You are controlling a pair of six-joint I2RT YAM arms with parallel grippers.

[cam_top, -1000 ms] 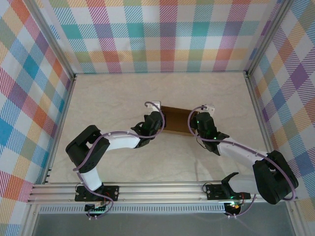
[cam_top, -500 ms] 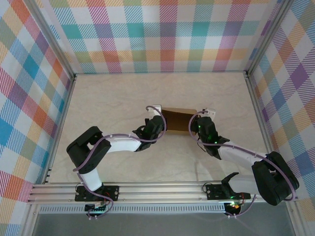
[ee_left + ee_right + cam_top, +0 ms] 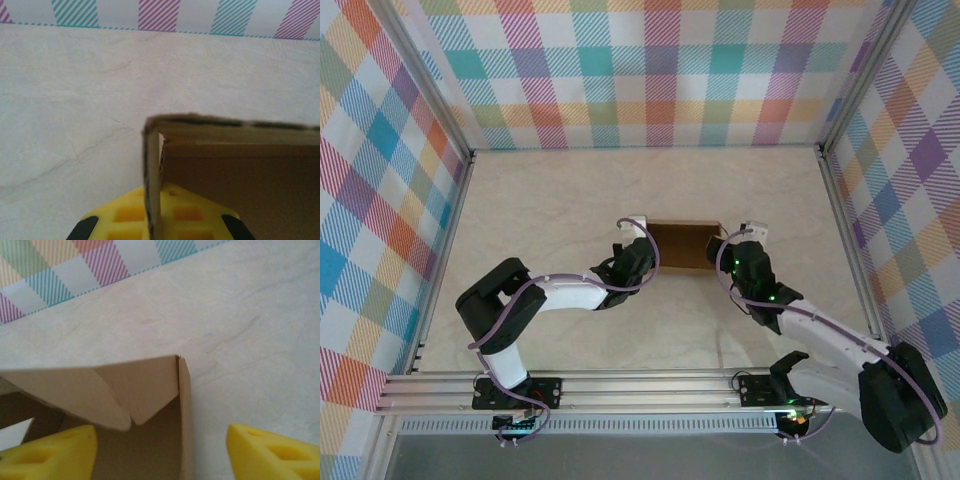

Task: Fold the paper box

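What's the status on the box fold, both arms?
Left gripper shut on left wall of the paper box. Right gripper open, straddling the right wall, no grip. Box walls up, not closed. Nothing in the way.

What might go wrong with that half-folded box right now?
The right gripper stands open around an end wall of the box, so just the left gripper pinches it: the box may pivot or slide on the table. The inner flaps hang loose and might spring open. A hard pinch may crease the thin wall.
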